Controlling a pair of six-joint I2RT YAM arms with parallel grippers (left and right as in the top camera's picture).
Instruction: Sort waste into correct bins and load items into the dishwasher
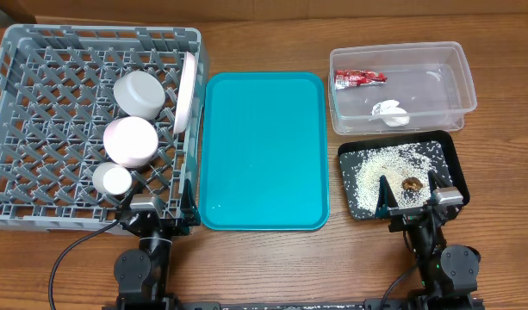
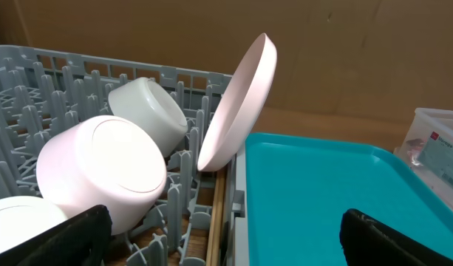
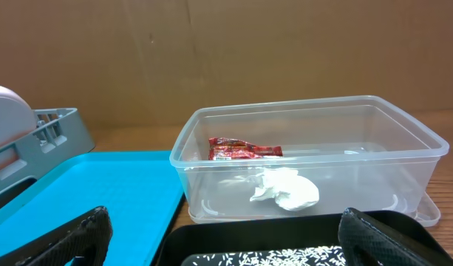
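The grey dish rack (image 1: 40,103) holds the white plate (image 1: 187,91) on edge, a greenish-white bowl (image 1: 139,92), a pinkish bowl (image 1: 130,140) and a small white cup (image 1: 113,179), all upside down. The clear tub (image 1: 436,65) holds the red wrapper (image 1: 360,78) and white tissue (image 1: 389,113). The black tray (image 1: 449,155) holds rice (image 1: 388,168) and a brown scrap (image 1: 411,183). My left gripper (image 1: 156,207) is open and empty at the rack's front right corner. My right gripper (image 1: 410,200) is open and empty at the black tray's front edge.
A large teal serving tray (image 1: 264,151) lies bare between the rack and the bins. A cardboard wall stands behind the table (image 3: 211,52). Bare wooden tabletop (image 1: 505,172) shows to the right of the bins.
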